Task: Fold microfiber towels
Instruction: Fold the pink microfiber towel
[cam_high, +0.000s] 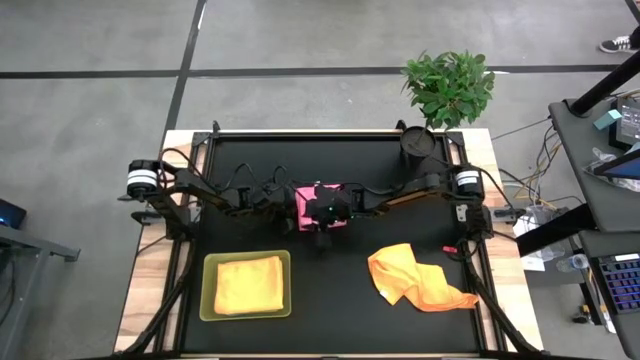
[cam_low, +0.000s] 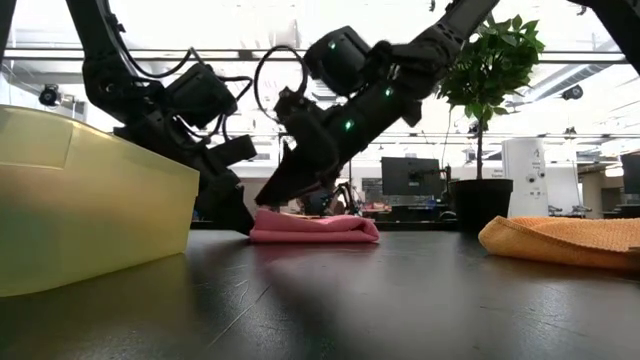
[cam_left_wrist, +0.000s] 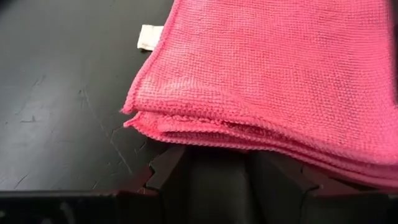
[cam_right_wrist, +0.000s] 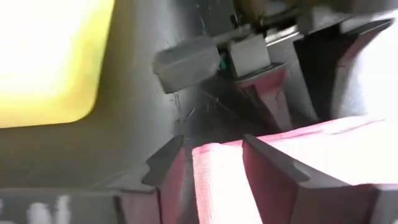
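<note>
evidently both grippers met at the folded pink towel (cam_high: 318, 205) mid-table: right gripper (cam_right_wrist: 217, 163) with fingers parted astride its edge, likely letting go; left gripper (cam_left_wrist: 219, 163) fingers apart at the layered edge, steadying.

The black table (cam_high: 330, 310) carries a pink towel (cam_high: 305, 205), an orange towel (cam_high: 415, 277), and a yellow tray (cam_high: 209, 290).

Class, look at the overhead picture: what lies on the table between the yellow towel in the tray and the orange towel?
Nothing: between the yellow towel and the orange towel only bare black table shows in the high view.
</note>
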